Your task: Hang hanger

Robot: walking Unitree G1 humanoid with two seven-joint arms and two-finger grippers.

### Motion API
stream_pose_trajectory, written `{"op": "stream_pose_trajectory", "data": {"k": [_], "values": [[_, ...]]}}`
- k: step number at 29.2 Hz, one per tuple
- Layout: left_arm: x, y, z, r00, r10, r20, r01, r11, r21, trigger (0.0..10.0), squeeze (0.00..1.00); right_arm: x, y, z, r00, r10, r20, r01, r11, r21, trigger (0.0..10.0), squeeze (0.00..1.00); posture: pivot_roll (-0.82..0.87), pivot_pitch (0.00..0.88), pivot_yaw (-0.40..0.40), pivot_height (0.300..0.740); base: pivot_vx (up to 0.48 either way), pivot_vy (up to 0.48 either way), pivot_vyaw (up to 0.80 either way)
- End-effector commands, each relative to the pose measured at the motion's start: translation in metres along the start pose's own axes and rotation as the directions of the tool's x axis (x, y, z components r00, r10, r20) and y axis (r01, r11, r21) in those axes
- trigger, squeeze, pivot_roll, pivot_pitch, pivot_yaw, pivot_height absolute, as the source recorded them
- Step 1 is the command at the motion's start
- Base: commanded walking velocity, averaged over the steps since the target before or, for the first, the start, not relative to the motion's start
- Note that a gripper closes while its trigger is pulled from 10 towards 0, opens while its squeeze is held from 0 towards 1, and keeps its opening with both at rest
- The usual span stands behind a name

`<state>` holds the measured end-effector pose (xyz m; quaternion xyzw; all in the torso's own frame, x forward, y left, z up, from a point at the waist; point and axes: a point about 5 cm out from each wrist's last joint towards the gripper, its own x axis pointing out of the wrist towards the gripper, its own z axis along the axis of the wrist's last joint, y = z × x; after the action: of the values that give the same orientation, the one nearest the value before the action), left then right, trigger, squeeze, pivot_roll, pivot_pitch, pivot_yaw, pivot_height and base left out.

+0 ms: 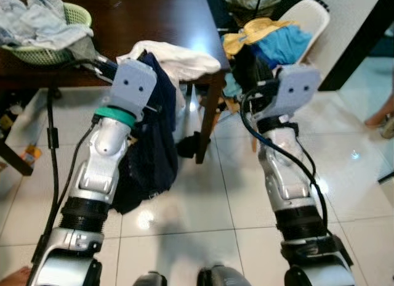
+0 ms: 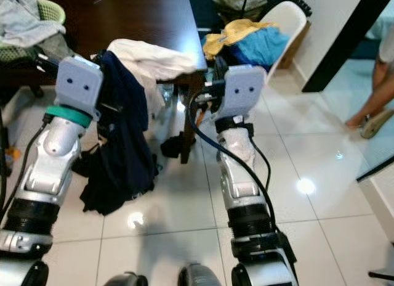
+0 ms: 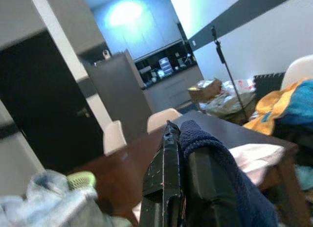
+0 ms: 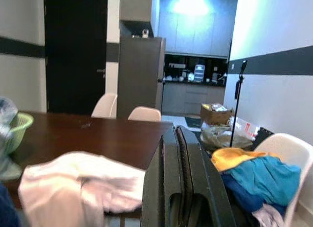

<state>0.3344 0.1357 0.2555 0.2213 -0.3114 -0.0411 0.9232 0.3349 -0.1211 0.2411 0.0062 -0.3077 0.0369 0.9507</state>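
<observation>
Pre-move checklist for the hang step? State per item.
1. Left gripper holding navy garment: ok, cloth draped over its fingers.
2. Hanger visible under the garment: cannot tell.
3. Right gripper free: ok, jaws shut, nothing between them.
4. Rail or hook to hang on in view: not ok, none seen.
5. Garment clear of white cloth on the table: cannot tell, they overlap.
6. Person's leg at the right: not ok, close by.
</observation>
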Motion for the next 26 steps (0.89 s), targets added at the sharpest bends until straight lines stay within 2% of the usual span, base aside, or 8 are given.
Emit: {"op": "stream_pose_trajectory", "data": {"k": [1, 9, 16, 19, 26], "values": [[0.009, 0.001, 0.024, 0.994, 0.009, 0.112, -0.012, 1.000, 0.023, 10.0, 0.00, 0.003, -0.008, 0.005, 0.999, -0.031, 0.011, 0.031, 0.999, -0.003, 10.0, 0.00, -0.01, 0.034, 0.017, 0.740, 0.431, 0.000, 0.00], [0.017, 0.010, 0.044, 0.983, 0.033, 0.180, -0.043, 0.998, 0.052, 10.0, 0.00, 0.005, -0.011, 0.011, 0.999, -0.041, 0.008, 0.041, 0.999, -0.006, 10.0, 0.00, -0.01, 0.037, 0.015, 0.740, 0.431, 0.000, 0.00], [0.021, 0.015, 0.050, 0.977, 0.055, 0.204, -0.068, 0.996, 0.058, 10.0, 0.00, 0.005, -0.011, 0.012, 0.999, -0.041, 0.004, 0.041, 0.999, -0.003, 10.0, 0.00, 0.00, 0.035, 0.015, 0.740, 0.431, 0.000, 0.00], [0.032, 0.028, 0.059, 0.964, 0.092, 0.249, -0.117, 0.989, 0.088, 10.0, 0.00, 0.005, -0.009, 0.014, 0.999, -0.040, 0.004, 0.040, 0.999, 0.003, 10.0, 0.00, -0.01, 0.032, 0.018, 0.740, 0.431, 0.000, 0.00], [0.037, 0.035, 0.065, 0.956, 0.097, 0.277, -0.132, 0.985, 0.111, 10.0, 0.00, 0.005, -0.008, 0.014, 0.999, -0.038, 0.002, 0.038, 0.999, 0.004, 10.0, 0.00, -0.01, 0.031, 0.021, 0.740, 0.431, 0.000, 0.00]]}}
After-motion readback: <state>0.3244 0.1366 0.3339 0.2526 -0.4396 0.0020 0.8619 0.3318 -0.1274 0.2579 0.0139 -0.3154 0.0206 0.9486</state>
